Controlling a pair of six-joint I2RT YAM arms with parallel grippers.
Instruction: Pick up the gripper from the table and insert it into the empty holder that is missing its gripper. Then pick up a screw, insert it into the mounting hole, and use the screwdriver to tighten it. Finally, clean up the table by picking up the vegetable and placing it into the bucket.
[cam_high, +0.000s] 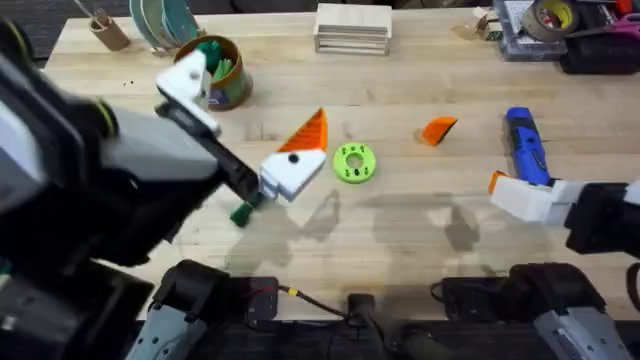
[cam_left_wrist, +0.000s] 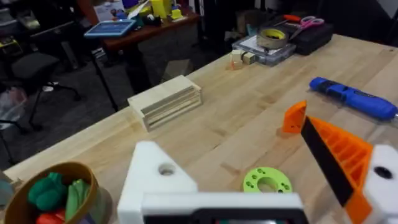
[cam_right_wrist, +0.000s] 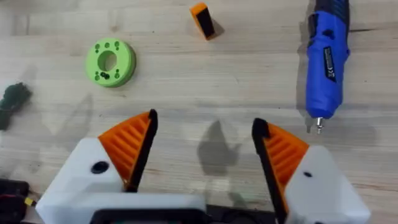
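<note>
The orange gripper wedge (cam_high: 438, 130) (cam_left_wrist: 293, 118) (cam_right_wrist: 202, 20) lies on the table right of centre. My left gripper (cam_high: 250, 105) (cam_left_wrist: 230, 143) hovers open over the table's middle. One of its fingers is the bare white holder (cam_high: 190, 85) (cam_left_wrist: 155, 174); the other carries an orange pad (cam_high: 310, 132). The blue screwdriver (cam_high: 525, 145) (cam_right_wrist: 326, 56) lies at the right, just beyond my open right gripper (cam_high: 503, 190) (cam_right_wrist: 205, 124). The dark green vegetable (cam_high: 240, 213) (cam_right_wrist: 12, 99) lies well back from the front edge under the left arm. The bucket (cam_high: 228, 85) (cam_left_wrist: 87, 180) stands back left with green toys inside.
A lime-green ring disc (cam_high: 354, 163) (cam_right_wrist: 111, 62) lies mid-table beside the left gripper's padded finger. A stack of wooden boards (cam_high: 352, 28) (cam_left_wrist: 165, 102) sits at the back centre. A brown cup (cam_high: 108, 30) stands back left, and a clear case with a tape roll (cam_high: 540, 25) sits back right.
</note>
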